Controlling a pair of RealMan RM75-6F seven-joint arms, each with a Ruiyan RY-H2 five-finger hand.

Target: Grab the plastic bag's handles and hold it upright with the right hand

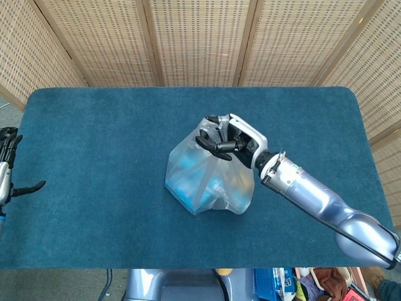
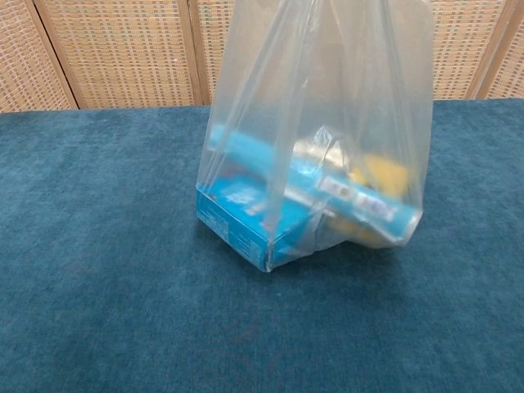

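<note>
Head view: right hand [image 1: 227, 139] grips the plastic bag [image 1: 207, 182] by its gathered handles near the counter [image 1: 94, 125] centre, keeping it upright; left hand [image 1: 9, 169], fingers spread and empty, waits at the left edge.
Chest view: bag walls taut, blue box [image 2: 237, 225] low inside.

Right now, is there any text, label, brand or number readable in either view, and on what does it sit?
No text can be read.
Blue box inside the plastic bag: a pale printed patch on top, too blurred to read.
Blue tube in the bag: a white label with dark marks, blurred, unreadable.
Right hand gripping the bag's handles, its arm, and the left hand: no legible markings.
</note>
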